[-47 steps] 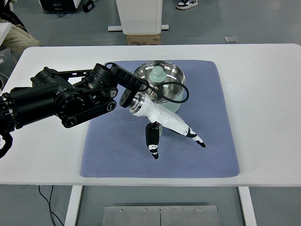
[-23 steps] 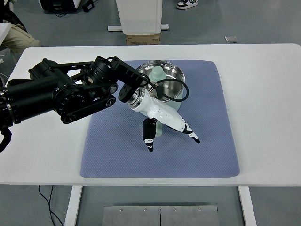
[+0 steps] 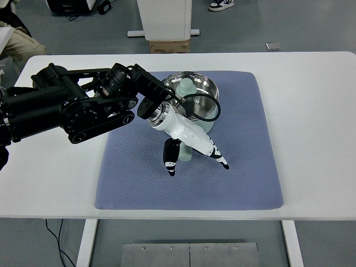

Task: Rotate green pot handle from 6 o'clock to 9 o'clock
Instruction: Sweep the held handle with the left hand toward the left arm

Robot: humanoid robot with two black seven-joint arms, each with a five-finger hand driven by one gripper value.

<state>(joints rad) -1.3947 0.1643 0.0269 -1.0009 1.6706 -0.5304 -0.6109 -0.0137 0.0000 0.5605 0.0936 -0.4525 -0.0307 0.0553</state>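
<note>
Risk: slippage of the handle (image 3: 185, 153) is judged the main hazard, since only a short pale green stub is seen between the digits of the left hand (image 3: 192, 149), and a loose contact could let the hand sweep on without turning the pot (image 3: 189, 97). A second hazard is judged to be the whole pot being dragged or tipped on the blue mat (image 3: 139, 178) if force is applied sideways rather than around the pot's centre; the lid (image 3: 186, 88), seated on top, could then be shaken off. A third is judged to be the black cable looping over the pot's rim, which could snag.

Position: the pot is placed on the mat's far half, near the far edge. The handle is directed from the pot toward the mat's near edge. The left hand is set over that handle, just on the near side of the pot, thumb on one side and fingers on the other, spread around it; a firm clamp cannot be confirmed.
</note>
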